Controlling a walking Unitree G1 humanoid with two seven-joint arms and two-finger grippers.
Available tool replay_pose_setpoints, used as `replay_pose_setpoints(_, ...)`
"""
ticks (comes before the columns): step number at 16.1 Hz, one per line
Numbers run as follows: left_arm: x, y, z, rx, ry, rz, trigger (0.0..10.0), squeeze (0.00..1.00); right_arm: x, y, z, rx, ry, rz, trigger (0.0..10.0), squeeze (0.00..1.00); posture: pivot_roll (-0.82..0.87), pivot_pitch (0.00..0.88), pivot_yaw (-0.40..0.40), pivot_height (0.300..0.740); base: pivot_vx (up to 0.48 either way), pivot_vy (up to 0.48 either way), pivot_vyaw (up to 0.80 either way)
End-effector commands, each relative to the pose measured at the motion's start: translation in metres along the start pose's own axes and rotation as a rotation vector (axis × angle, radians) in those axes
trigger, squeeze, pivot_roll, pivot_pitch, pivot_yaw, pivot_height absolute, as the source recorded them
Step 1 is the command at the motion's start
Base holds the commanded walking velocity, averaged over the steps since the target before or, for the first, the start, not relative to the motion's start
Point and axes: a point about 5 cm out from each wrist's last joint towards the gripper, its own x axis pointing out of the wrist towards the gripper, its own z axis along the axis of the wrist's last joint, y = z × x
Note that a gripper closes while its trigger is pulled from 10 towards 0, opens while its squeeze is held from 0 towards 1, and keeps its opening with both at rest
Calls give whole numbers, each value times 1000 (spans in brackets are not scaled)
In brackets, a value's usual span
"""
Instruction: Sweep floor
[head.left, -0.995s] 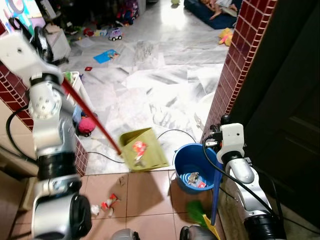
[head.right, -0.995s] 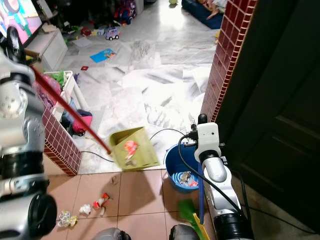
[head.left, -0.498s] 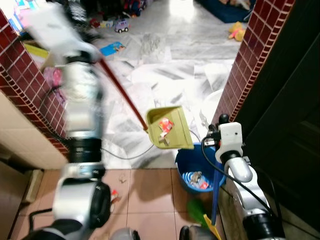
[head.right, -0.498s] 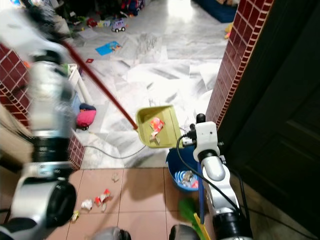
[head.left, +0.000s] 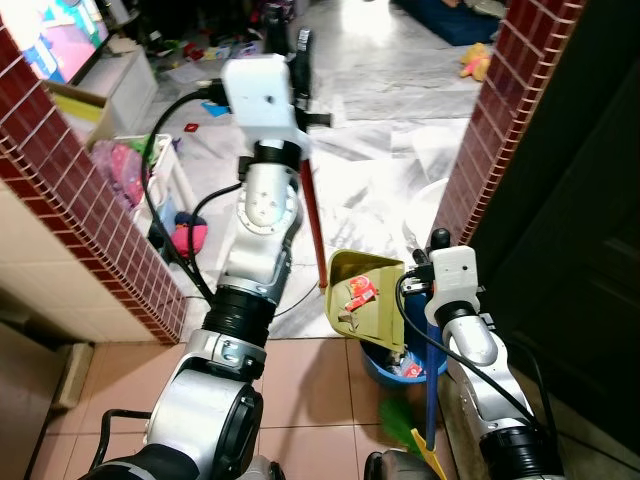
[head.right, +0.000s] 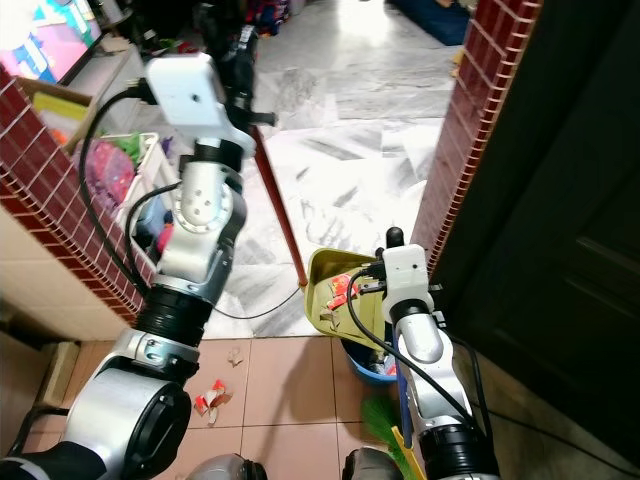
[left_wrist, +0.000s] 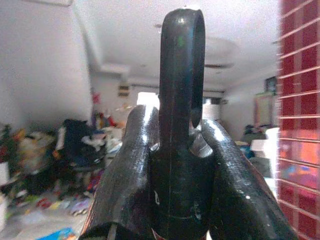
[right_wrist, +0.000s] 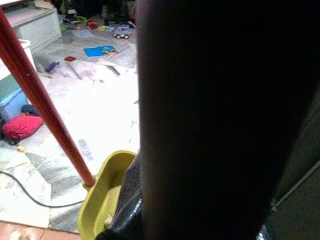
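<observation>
My left gripper (head.left: 290, 55) is raised high, shut on the black looped top of the dustpan's red handle (head.left: 312, 215); in the left wrist view its fingers (left_wrist: 135, 165) clamp that black end (left_wrist: 180, 100). The yellow-green dustpan (head.left: 366, 300) hangs tilted above the blue bucket (head.left: 398, 368), with red and white scraps inside. My right gripper (head.left: 437, 245) is shut on the blue broom pole (head.left: 432, 385), whose green bristles (head.left: 398, 420) rest on the tiles beside the bucket. The pole fills the foreground of the right wrist view, beyond which are the red handle (right_wrist: 40, 105) and the dustpan (right_wrist: 102, 205).
Red brick pillars stand at left (head.left: 90, 230) and right (head.left: 490, 130), with a dark door (head.left: 580, 250) at far right. Scraps of litter (head.right: 210, 400) lie on the pink tiles. A black cable (head.right: 250, 312) crosses the marble floor. A basket of toys (head.left: 130, 165) stands at left.
My left arm has swung right, carrying the dustpan from the left of the bucket to above it, its handle now nearly upright. The right arm and broom stay put.
</observation>
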Motion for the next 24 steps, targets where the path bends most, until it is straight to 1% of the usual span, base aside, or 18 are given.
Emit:
replay_pose_setpoints(1,3,-15,12,5,-82,-56,10000,0,2,2,6,17,-35,-10,10000,0,-149,0,111,740,0,0,0)
replay_pose_setpoints(5,-4,-53,13,-22,-122,-268,10000,0,4,5,6,17,-37,-10,10000,0,-145,0,121,740,0,0,0)
replay_pose_setpoints(6,-15,-80,8,-75,-86,-458,10000,0,4,6,7,17,-41,-11,10000,0,-143,0,125,740,0,0,0)
replay_pose_setpoints(7,-30,-105,5,-119,-52,-673,10000,0,5,7,7,18,-43,-12,10000,0,-144,0,128,740,0,0,0)
replay_pose_setpoints(8,-38,-114,7,-142,-70,-763,10000,0,6,8,7,18,-44,-12,10000,0,-142,0,131,740,0,0,0)
replay_pose_setpoints(9,-48,-127,6,-166,-37,-893,10000,0,6,9,7,17,-46,-12,10000,0,-142,0,132,740,0,0,0)
replay_pose_setpoints(10,-60,-137,8,-127,-55,-1044,10000,0,6,10,7,16,-47,-10,10000,0,-142,0,132,740,0,0,0)
replay_pose_setpoints(11,-62,-139,8,-120,-54,-1079,10000,0,6,10,7,15,-48,-10,10000,0,-140,0,134,740,0,0,0)
replay_pose_setpoints(13,-65,-145,19,-111,-87,-1167,10000,0,6,10,7,11,-48,-11,10000,0,-139,0,135,740,0,0,0)
replay_pose_setpoints(14,-68,-146,21,-82,-100,-1244,10000,0,6,10,6,9,-50,-11,10000,0,-139,0,135,740,0,0,0)
replay_pose_setpoints(15,-74,-146,22,-8,-122,-1350,10000,0,7,10,6,7,-52,-12,10000,0,-139,0,135,740,0,0,0)
replay_pose_setpoints(16,-76,-145,23,5,-115,-1386,10000,0,7,10,7,6,-54,-12,10000,0,-136,0,134,740,0,0,0)
replay_pose_setpoints(17,-76,-145,23,-6,-97,-1389,10000,0,8,10,7,5,-55,-11,10000,0,-135,0,133,740,0,0,0)
replay_pose_setpoints(18,-77,-144,23,8,-100,-1402,10000,0,8,10,7,4,-54,-10,10000,0,-135,0,132,740,0,0,0)
replay_pose_setpoints(20,-72,-141,27,26,-116,-1373,10000,0,8,10,6,0,-53,-5,10000,0,-132,0,125,740,0,0,0)
replay_pose_setpoints(22,-55,-129,35,57,-136,-1289,10000,0,10,10,6,-3,-56,2,10000,0,-129,0,116,740,0,0,0)
replay_pose_setpoints(23,-50,-126,37,68,-140,-1262,10000,0,10,10,6,-4,-56,2,10000,0,-129,0,116,740,0,0,0)
replay_pose_setpoints(24,-38,-115,41,89,-152,-1180,10000,0,11,9,6,-6,-57,3,10000,0,-125,0,111,740,0,0,0)
